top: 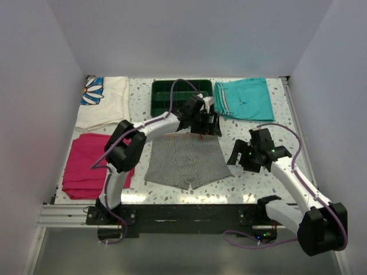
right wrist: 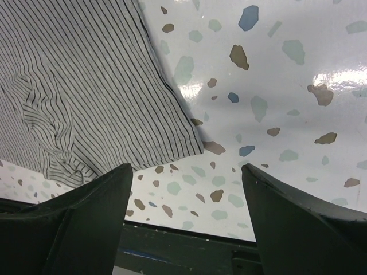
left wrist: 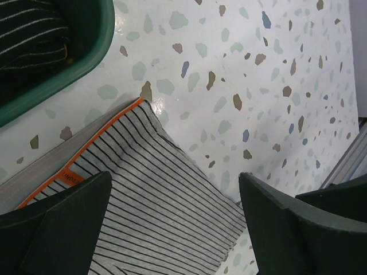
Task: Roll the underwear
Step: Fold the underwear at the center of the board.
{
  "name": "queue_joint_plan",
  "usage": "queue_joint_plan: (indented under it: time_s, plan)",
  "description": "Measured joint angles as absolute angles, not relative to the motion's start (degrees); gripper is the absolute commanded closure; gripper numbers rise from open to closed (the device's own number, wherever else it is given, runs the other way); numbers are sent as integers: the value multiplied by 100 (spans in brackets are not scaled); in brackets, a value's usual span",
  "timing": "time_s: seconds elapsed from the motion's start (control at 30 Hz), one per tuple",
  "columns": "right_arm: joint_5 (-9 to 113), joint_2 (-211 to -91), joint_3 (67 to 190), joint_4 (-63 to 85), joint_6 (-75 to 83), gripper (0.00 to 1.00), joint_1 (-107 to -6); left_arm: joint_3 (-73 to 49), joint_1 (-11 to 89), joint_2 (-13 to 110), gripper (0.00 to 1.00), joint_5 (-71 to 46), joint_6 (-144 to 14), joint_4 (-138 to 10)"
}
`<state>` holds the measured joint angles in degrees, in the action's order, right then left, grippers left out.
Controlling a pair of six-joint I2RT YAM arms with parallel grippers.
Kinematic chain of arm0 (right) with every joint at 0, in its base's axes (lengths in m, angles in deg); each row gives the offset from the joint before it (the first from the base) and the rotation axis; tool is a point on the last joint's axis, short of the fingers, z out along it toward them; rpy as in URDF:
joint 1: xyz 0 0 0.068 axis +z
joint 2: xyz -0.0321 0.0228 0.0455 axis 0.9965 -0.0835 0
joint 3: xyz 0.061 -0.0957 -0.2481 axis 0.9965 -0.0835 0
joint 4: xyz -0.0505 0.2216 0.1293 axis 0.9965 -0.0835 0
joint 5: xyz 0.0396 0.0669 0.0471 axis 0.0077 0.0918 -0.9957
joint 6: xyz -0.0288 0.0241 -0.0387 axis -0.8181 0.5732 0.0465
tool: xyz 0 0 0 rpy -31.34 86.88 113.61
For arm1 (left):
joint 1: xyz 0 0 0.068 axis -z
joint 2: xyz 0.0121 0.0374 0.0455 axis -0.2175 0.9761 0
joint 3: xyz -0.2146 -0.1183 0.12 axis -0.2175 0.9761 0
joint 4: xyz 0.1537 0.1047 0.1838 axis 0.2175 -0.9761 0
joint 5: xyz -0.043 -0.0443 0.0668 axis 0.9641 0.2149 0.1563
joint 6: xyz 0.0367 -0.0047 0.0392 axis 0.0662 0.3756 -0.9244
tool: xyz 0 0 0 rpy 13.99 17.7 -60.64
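1. The underwear [top: 184, 160] lies spread flat on the counter [top: 246, 179]. Its waistband is directly beneath the left tool [top: 205, 125], and its leg openings point away from that tool, toward the arm bases.
2. The left tool is spread wide apart and holds nothing. In its wrist view, the orange-trimmed waistband corner sits between and just below its fingers [left wrist: 63, 223]. The green tray [top: 163, 94] stands just beyond it.
3. The right tool [top: 243, 152] is also spread wide and empty. The near leg hem corner lies just to its inner side, and bare counter is under its own gap. I cannot tell how high either tool hangs above the cloth; neither seems to touch it.
4. Handling, as a judgement: the cloth is thin, light and limp. It should bunch and drag rather than hold a shape, and it may slide on the glossy counter.
5. A pinch could pick up one layer or both. Small wrinkles near the crotch suggest it creases easily.
6. Where to take hold: the waistband looks best, since the banded edge is the firmest part. The corner under the left tool suits that arm.
7. The right tool could take the matching edge or pin the hem, so that the roll stays even and does not skew.
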<state>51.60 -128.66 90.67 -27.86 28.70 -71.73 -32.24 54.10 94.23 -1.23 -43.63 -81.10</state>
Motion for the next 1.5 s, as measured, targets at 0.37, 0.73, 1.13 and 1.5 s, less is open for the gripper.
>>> queue_joint_plan:
  time_s: [0.37, 0.73, 1.13, 1.5]
  plan:
    - [5085, -12997, 8827, -2469, 3012, 36, -7173, -4400, 5651, 10146, 23, -1080, -4520, -9148]
    - [5004, -13255, 8549, -2189, 3012, 47, -7173, -5521, 5782, 10878, 31, -1344, -4487, -9688]
    - [4941, -13450, 8342, -1852, 3049, 48, -7173, -5785, 5889, 11101, 42, -1491, -4446, -9902]
    - [4771, -13587, 8246, -1555, 3049, 52, -7173, -5849, 5900, 11191, 48, -1556, -4275, -9939]
